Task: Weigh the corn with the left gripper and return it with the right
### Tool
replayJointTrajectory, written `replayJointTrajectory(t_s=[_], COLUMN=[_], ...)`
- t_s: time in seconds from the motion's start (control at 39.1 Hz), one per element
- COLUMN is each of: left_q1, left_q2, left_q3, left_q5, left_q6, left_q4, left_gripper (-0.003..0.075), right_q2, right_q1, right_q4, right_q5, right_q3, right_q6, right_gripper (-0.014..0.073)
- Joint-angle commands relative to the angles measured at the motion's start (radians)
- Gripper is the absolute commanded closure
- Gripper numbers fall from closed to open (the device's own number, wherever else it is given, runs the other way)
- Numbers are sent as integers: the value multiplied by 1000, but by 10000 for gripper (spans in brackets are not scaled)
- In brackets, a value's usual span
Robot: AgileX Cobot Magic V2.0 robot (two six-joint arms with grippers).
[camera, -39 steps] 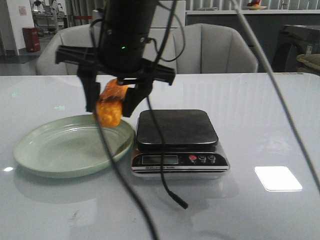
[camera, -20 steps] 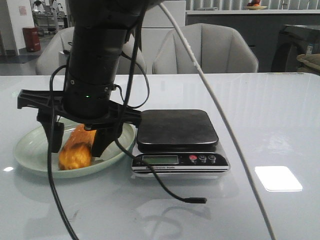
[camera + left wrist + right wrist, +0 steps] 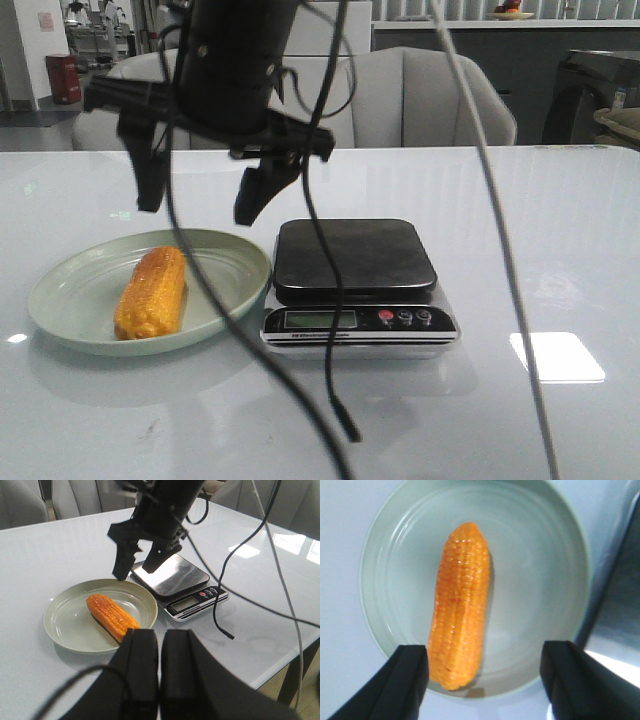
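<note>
The corn (image 3: 152, 293) lies on its side in the green plate (image 3: 80, 290), left of the scale. My right gripper (image 3: 198, 210) hangs open and empty above the plate, clear of the cob. In the right wrist view the corn (image 3: 461, 602) lies in the plate (image 3: 530, 580) straight below the open right gripper (image 3: 487, 649). In the left wrist view my left gripper (image 3: 160, 634) is shut and empty, well back from the plate (image 3: 65, 625), the corn (image 3: 112, 616) and the right gripper (image 3: 133, 573). The left gripper is out of the front view.
A black-topped kitchen scale (image 3: 355, 260) stands right of the plate, its platform bare; it also shows in the left wrist view (image 3: 170, 575). Thin black cables (image 3: 340, 420) hang down in front of the scale. Grey chairs (image 3: 430, 95) stand behind the table.
The right gripper carried the corn from beside the scale down into the plate, let go of it, and has risen open above the plate.
</note>
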Motion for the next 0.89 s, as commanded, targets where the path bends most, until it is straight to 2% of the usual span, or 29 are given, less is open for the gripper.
replayJointTrajectory(t_s=[0.0, 0.2, 0.38, 0.56, 0.87], left_q1=[-3, -3, -3, -3, -3], left_q2=[-6, -6, -6, -6, -6], left_q3=[-23, -23, -23, -23, -23], left_q5=[-72, -72, -72, -72, -72], left_q6=[-1, -1, -1, -1, -1], left_q4=[-10, -10, -10, -10, -10], left_gripper=[599, 599, 599, 599, 599], right_q2=[-128, -208, -292, -415, -720], right_q1=[-44, -135, -195, -246, -247], right_q4=[25, 48, 101, 227, 224], right_q5=[54, 174, 187, 67, -168], right_q3=[-31, -16, 86, 284, 651], right_q6=[-152, -346, -524, -654, -673], right_gripper=[28, 28, 28, 28, 28])
